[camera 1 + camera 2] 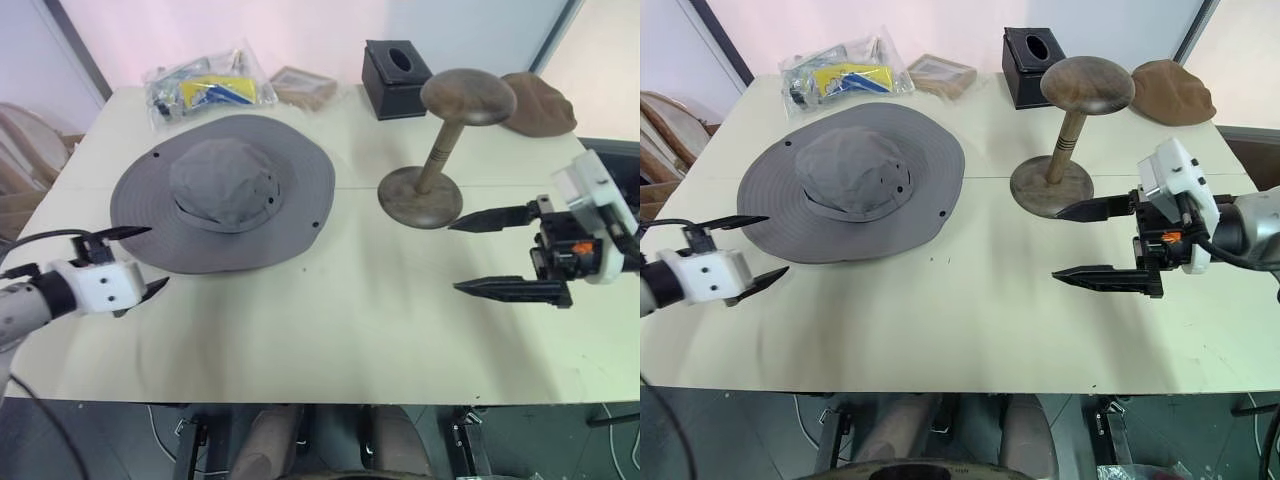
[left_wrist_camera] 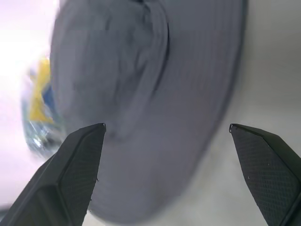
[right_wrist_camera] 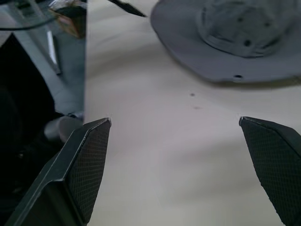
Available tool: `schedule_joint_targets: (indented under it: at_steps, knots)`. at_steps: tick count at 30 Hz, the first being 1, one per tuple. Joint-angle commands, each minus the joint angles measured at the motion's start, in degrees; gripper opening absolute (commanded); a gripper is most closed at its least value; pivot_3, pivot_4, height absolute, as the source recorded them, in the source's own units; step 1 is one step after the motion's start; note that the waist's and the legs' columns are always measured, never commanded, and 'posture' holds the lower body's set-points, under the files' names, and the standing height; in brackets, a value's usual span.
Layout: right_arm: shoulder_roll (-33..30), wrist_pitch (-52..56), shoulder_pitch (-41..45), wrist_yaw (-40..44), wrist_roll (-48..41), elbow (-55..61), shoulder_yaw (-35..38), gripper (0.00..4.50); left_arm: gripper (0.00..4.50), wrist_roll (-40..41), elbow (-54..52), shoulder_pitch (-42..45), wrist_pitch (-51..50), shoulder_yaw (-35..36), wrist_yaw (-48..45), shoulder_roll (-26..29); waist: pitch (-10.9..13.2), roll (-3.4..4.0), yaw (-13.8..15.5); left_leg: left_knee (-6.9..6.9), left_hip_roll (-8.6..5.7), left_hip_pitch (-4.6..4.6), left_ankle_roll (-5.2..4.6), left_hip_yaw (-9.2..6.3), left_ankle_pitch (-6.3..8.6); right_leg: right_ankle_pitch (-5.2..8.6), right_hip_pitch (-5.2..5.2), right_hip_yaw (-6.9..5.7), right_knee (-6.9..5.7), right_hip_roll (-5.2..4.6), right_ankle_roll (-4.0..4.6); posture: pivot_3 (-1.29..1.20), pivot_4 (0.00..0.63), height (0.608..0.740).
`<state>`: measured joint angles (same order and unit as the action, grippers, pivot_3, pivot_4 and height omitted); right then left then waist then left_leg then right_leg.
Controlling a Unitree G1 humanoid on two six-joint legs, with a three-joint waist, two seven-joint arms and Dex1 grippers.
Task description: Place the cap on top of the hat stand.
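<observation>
The cap [image 1: 225, 190], a wide-brimmed gray fabric hat, lies crown up on the left half of the pale table [image 1: 350, 320]. The dark wooden hat stand [image 1: 440, 150] rises to its right, its domed top bare. My left gripper [image 1: 155, 258] is open just off the brim's near left edge, pointing at the cap [image 2: 155, 94], with nothing between its fingers. My right gripper [image 1: 453, 257] is open and empty in front of the stand's base, pointing left across the table towards the cap [image 3: 235, 33].
A black tissue box [image 1: 395, 75] stands behind the stand, with a brown flat cap [image 1: 540, 105] at the back right. A clear plastic bag [image 1: 205, 90] and a small flat box [image 1: 303, 87] lie at the back left. The table's front edge runs well below both grippers.
</observation>
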<state>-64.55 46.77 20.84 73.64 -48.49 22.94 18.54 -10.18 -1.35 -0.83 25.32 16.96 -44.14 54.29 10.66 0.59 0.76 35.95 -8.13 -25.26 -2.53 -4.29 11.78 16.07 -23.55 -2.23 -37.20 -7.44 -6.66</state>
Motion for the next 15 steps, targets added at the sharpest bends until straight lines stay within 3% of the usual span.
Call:
schedule_joint_targets:
  at_steps: [1,12,15]
  knots:
    - [-0.49,0.66,2.02,-2.34,-2.01,1.27,1.76,4.5,4.42,-6.89,5.94,3.7,6.39,-5.67,6.1,-1.16,-0.01,0.01,0.01,0.0,0.0,-0.01,0.0,0.0,0.0,-0.03,-0.01,0.0,0.02,0.01,-0.01,0.0,0.15,0.734]
    - [-1.78,2.06,1.72,-6.39,-3.04,1.72,4.59,4.5,4.42,-16.19,22.51,19.37,10.35,-17.98,19.71,-7.54,-0.02,-0.07,0.51,0.22,-0.01,-0.08,-0.02,-0.02,-0.01,-0.37,0.03,-0.02,0.01,0.05,-0.35,0.0,0.15,0.734]
    - [-2.02,2.25,-0.08,-7.48,-2.69,2.11,6.7,4.5,3.52,-14.79,25.18,23.22,10.24,-19.38,20.01,-8.97,-0.06,-0.13,1.37,0.29,-0.01,-0.07,-0.02,-0.02,-0.01,-0.45,0.04,-0.01,0.01,0.07,-0.4,0.0,0.15,0.734]
